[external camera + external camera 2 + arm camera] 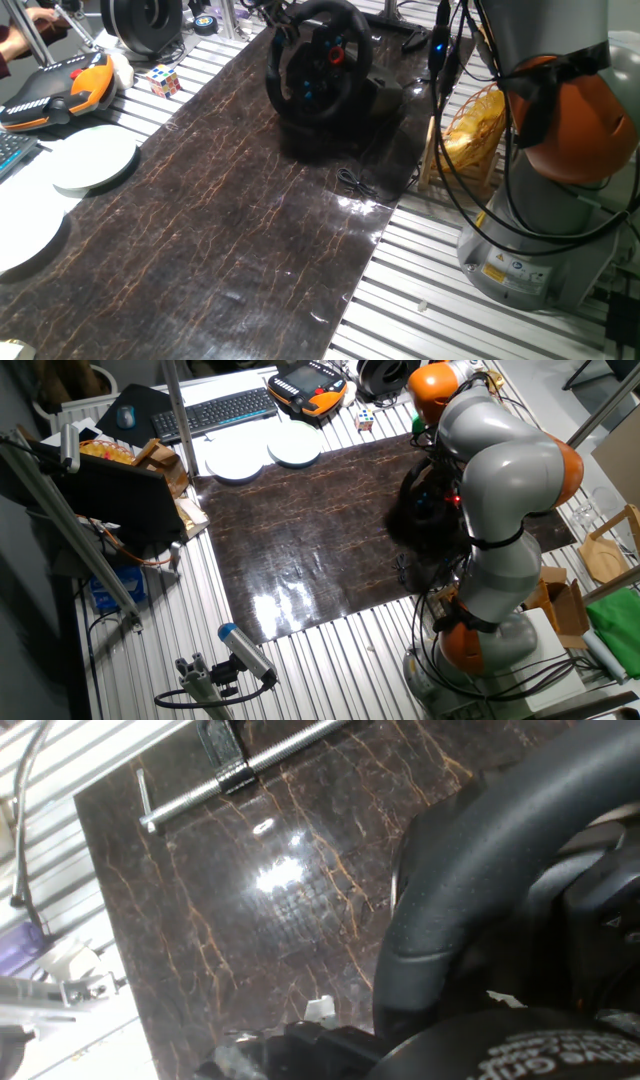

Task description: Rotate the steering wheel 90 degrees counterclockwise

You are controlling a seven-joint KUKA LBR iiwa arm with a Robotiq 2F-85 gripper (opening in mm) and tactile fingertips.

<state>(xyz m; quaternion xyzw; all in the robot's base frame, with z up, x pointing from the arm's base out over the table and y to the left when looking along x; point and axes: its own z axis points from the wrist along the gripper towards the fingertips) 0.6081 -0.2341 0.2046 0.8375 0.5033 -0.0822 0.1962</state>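
Note:
The steering wheel (pixel 318 62) is black with a thick rim and small blue and red lights on its hub. It stands tilted on a black base at the far end of the dark marbled mat (pixel 230 240). In the other fixed view my arm (pixel 500 470) covers most of the steering wheel (pixel 415 510). The hand view shows the rim (pixel 480 870) very close, running down between my gripper's (pixel 400 1038) dark fingers at the bottom edge. The gripper is open.
Left of the mat lie two white plates (pixel 95 160), an orange-black pendant (pixel 60 88) and a colour cube (pixel 165 80). A black ring-shaped device (pixel 145 20) stands behind them. A thin cable (pixel 355 185) lies before the wheel. A bag (pixel 475 130) and my base (pixel 530 260) stand on the right.

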